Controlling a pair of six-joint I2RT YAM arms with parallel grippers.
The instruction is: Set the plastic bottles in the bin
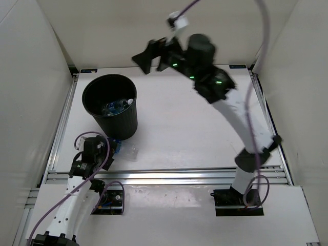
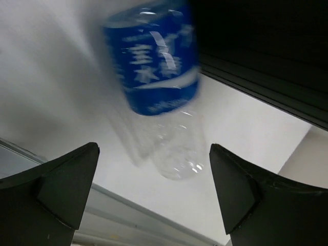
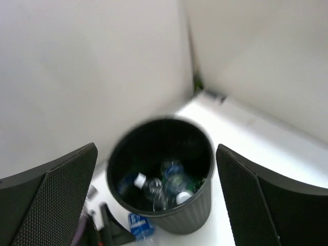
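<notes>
black bin (image 1: 123, 125) holding several bottles (image 3: 154, 188), blue-labelled bottle (image 2: 154, 66) lying on the table (image 1: 179, 138) at the bin's base, left gripper (image 2: 154, 154) jaws wide just before it, right gripper (image 1: 154, 57) spread wide, empty, raised well clear of the bin

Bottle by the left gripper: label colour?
Blue with white print. The bottle shows best in the left wrist view.

In the left wrist view, the blue-labelled bottle (image 2: 154, 87) is smeared by blur. Its print is unreadable and its top is cut off by the upper edge. From above, a blue scrap and the bottle's clear body show near the worktop's left edge, behind the left gripper (image 1: 108, 149). The bottles inside the bin (image 3: 190, 215) are too jumbled to count.
</notes>
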